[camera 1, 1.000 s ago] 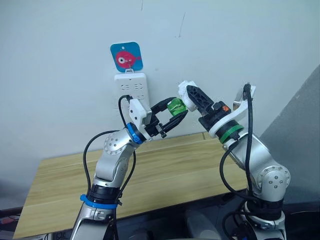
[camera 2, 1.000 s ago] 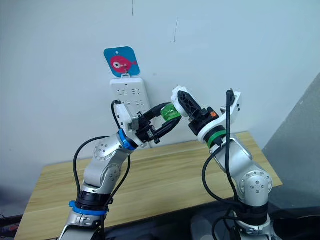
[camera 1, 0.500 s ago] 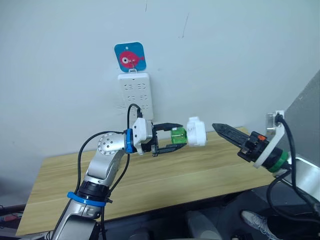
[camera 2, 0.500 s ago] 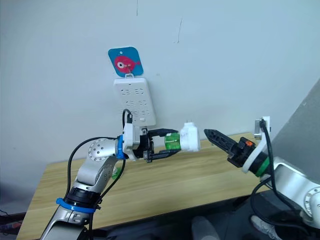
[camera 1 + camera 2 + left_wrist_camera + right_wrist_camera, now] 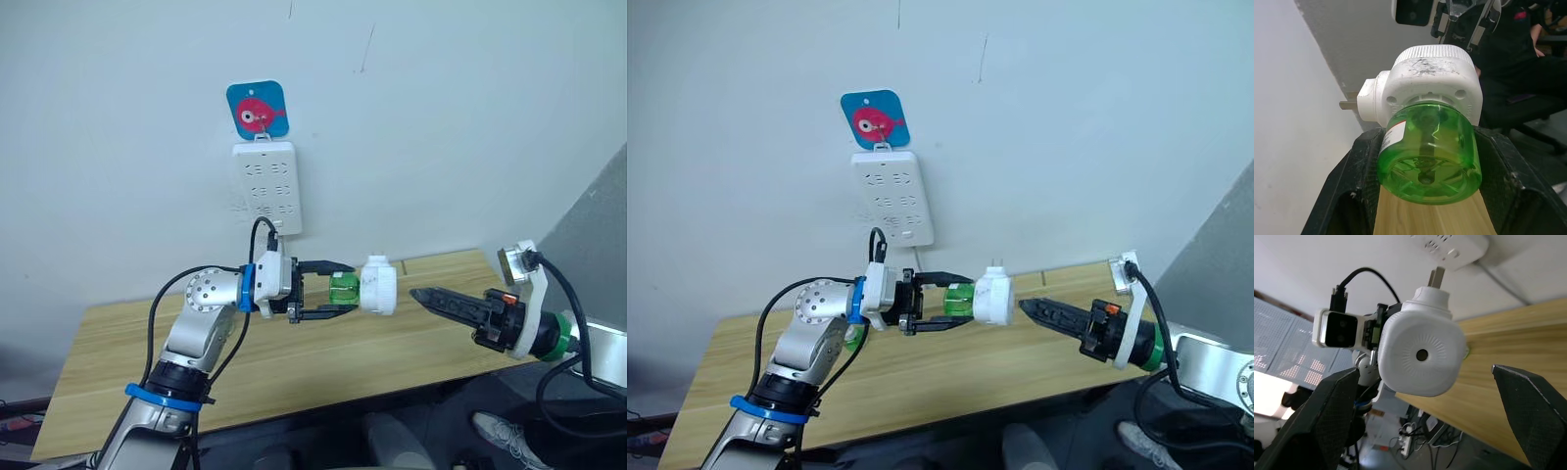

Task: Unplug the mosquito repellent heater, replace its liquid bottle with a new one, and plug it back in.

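Note:
The mosquito repellent heater is unplugged and held in the air over the table, its two prongs bare. A green liquid bottle is screwed into it. My left gripper is shut on that bottle, one black finger on each side. My right gripper is open, a short gap to the right of the heater and pointing at its round vent hole, touching nothing.
A tall white power strip hangs on the wall under a blue fish tag, above and left of the heater. The wooden table lies below both arms. A person in dark clothes sits beyond the table's right end.
My right gripper let go of the heater and pulled away to the right and down. My left arm lowered the bottle and heater away from the power strip.

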`<state>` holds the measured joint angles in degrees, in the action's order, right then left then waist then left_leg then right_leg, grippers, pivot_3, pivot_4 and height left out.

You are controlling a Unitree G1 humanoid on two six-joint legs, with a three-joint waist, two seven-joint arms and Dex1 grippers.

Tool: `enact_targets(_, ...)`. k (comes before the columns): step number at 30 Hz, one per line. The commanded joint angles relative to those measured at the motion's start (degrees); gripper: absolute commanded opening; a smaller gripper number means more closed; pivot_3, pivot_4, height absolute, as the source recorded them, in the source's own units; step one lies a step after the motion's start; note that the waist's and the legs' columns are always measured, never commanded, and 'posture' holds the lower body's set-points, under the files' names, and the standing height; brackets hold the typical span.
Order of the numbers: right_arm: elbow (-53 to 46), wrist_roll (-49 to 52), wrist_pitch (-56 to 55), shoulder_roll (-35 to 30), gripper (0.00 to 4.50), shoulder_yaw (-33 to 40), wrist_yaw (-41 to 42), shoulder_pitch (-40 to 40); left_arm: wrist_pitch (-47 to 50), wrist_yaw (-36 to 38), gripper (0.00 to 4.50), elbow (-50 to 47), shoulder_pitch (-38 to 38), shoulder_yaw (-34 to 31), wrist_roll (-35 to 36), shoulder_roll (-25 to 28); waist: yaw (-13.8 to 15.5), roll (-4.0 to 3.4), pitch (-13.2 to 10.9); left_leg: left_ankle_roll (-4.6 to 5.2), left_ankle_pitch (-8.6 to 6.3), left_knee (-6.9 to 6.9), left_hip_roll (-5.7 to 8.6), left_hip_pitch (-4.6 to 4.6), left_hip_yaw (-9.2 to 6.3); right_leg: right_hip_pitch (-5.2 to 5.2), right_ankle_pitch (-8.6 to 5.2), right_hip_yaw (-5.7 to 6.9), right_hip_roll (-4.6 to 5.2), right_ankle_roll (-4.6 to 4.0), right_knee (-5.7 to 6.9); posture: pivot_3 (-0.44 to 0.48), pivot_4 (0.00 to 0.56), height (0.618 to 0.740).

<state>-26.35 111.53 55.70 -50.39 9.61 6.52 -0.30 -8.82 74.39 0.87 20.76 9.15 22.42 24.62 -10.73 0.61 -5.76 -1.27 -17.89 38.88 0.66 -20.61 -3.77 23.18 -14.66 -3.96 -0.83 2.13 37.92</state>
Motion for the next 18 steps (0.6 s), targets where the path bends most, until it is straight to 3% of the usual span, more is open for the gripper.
enact_targets(1,0.5,-0.7,-0.3,2.2,4.50,-3.8,0.9,-4.2,-1.6,0.9,2.36,-2.7,0.0,-0.4,1.2,0.4,-0.1,0.04,0.0,0.01,-0.01,-0.01,-0.03,0.02,0.03,0.01,0.00,-0.02,-0.02,0.00,0.00,-0.226,0.092,0.740)
enact_targets(18,5.0,1.1,0.8,7.5,4.50,-11.9,0.5,-12.9,-4.2,0.6,2.36,-3.6,-0.8,-0.2,1.0,-0.5,0.9,0.06,-0.1,0.07,-0.05,-0.01,-0.10,0.02,0.12,0.05,0.00,-0.08,-0.06,0.01,-0.02,-0.197,0.084,0.740)
